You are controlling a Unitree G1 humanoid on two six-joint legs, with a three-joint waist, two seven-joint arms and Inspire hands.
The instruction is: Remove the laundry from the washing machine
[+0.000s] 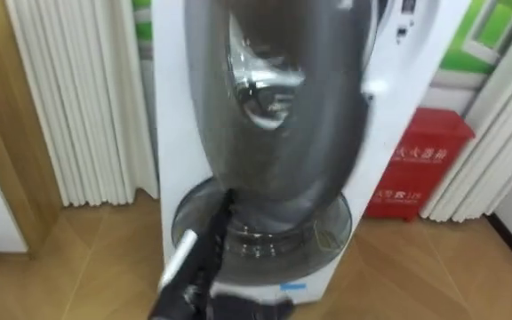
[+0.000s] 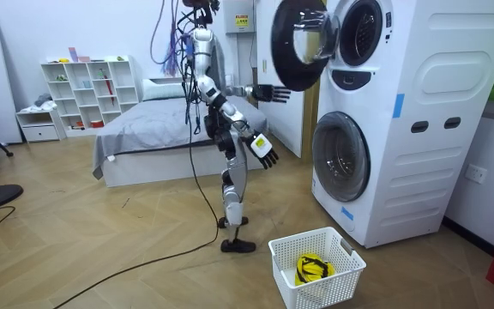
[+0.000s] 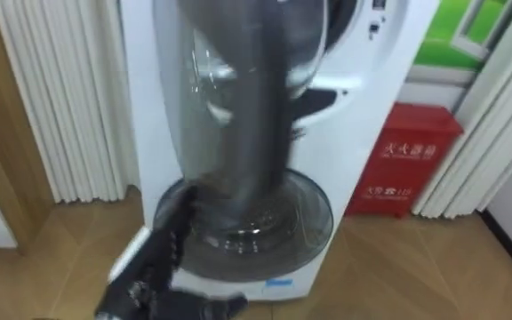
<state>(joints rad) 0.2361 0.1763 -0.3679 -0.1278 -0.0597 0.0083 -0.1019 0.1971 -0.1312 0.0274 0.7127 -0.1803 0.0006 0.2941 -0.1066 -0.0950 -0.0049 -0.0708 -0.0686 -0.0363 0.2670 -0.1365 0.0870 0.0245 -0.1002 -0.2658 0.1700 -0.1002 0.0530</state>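
Your left hand (image 2: 273, 93), spread and empty, is at the open door (image 2: 297, 43); the upper drum (image 2: 360, 30) lies beyond it.

Colour log, washer corner.
Washing machine (image 2: 453, 103) white; its open door (image 1: 274, 133) dark grey around clear glass. Box (image 1: 420, 164) red, white print. Curtains (image 1: 78, 98) white, pleated. Floor (image 2: 101, 249) light wood, herringbone. Basket (image 2: 292, 285) white lattice; bundle (image 2: 314, 269) inside it yellow and black.
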